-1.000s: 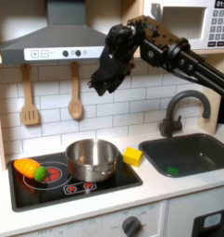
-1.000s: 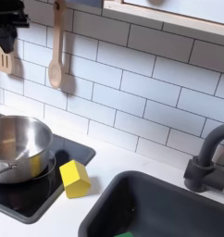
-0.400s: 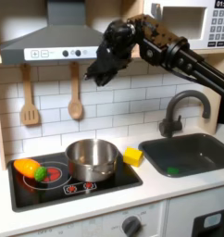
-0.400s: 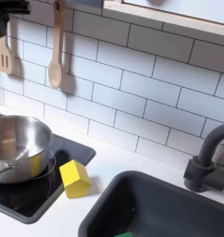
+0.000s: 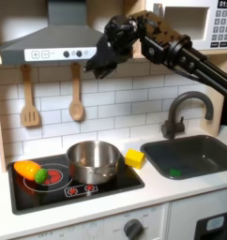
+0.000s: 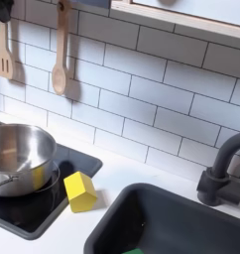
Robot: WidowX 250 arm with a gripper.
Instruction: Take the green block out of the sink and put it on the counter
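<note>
- Raised since a second ago, the gripper (image 5: pixel 95 67) now hangs higher and further toward the first exterior view's left, by the range hood (image 5: pixel 52 42); whether its fingers are spread cannot be told.
- Open air separates it from the pot (image 5: pixel 93 161) and stovetop (image 5: pixel 73 184) below.
- Beside the yellow block (image 5: pixel 134 157), the sink (image 5: pixel 215 150) holds the green block (image 5: pixel 174 172) near its front rim, well below and right of the gripper.
- Bare counter (image 5: pixel 167 193) edges the basin's front.
</note>
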